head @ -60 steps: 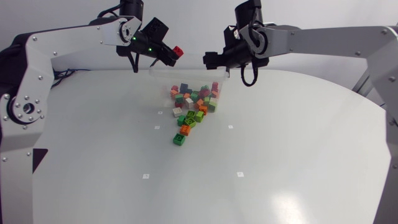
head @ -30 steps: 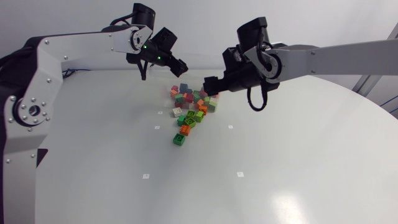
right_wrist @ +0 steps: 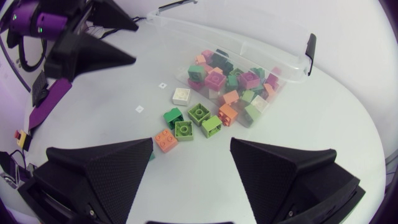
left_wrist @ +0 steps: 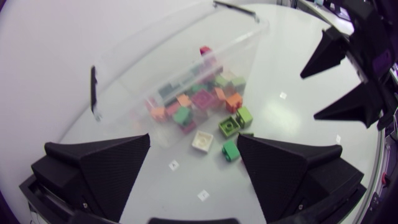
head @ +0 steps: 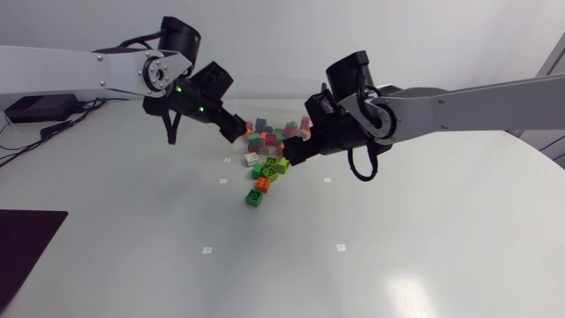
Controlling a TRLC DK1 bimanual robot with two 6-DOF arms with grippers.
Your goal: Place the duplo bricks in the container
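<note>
Your left arm [head: 88, 71]: comes in from the left side, long link near level, wrist turned down and inward. Your left gripper [head: 233, 132]: both wedge fingers spread wide apart, tips angled down toward your other arm. Your right arm [head: 477, 93]: comes in from the right side, link sloping slightly down, ending about at the middle. Your right gripper [head: 291, 157]: fingers likewise spread wide, tips low, facing the left gripper, the two near each other but apart
</note>
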